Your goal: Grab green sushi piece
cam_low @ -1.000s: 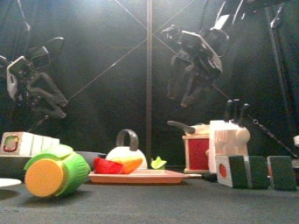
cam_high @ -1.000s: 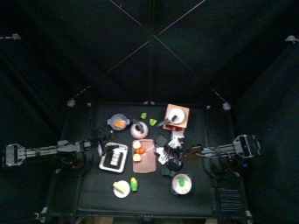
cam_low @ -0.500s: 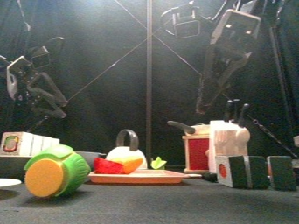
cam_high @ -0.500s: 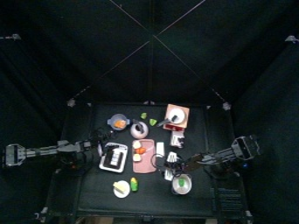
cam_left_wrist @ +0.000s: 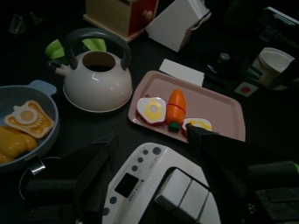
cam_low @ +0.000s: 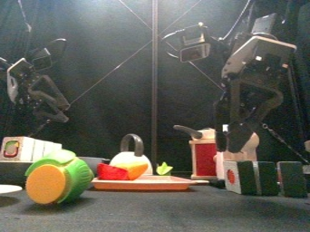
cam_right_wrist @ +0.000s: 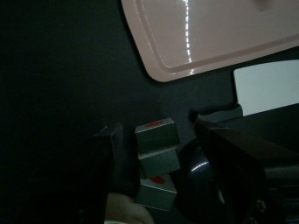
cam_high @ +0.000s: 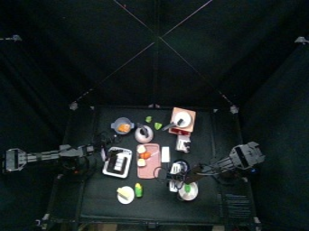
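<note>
Right gripper spread wide, green sushi piece uncaught below it.
The right gripper hangs with its jaws wide apart and nothing held; the round white-ringed pot with a green item inside stands on the black table just beside it, on its front-edge side. Under those jaws stand small dark green sushi pieces with a red mark, a pink plastic tray beyond them. The left gripper rests at the far side, jaws parted above a white toy keypad.
</note>
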### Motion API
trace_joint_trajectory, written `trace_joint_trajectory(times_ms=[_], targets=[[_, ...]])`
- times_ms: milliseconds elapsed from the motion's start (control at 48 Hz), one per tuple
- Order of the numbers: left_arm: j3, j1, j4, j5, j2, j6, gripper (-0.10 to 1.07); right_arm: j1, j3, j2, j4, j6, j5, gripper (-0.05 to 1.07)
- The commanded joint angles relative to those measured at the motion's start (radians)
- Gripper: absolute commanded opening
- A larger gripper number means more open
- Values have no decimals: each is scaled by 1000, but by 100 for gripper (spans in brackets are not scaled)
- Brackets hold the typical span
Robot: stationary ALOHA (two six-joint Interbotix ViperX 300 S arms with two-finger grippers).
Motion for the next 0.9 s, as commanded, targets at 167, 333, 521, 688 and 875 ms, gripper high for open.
trace_joint_trajectory(times_ms=[167,333,521,688,875], targets=[[-12,3,-3,-9,2,0,96,-3,-12,11,28,-3,5,97],[-12,3,-3,-9,2,0,96,-5,-12,37,26,-3,5,96],[-12,3,-3,-9,2,0,96,-5,-11,48,26,-3,5,94],[-12,3,-3,-9,2,0,96,-6,-14,48,23,-5,5,85],[-12,3,-3,-9,2,0,96,-8,-21,46,21,-6,5,72]])
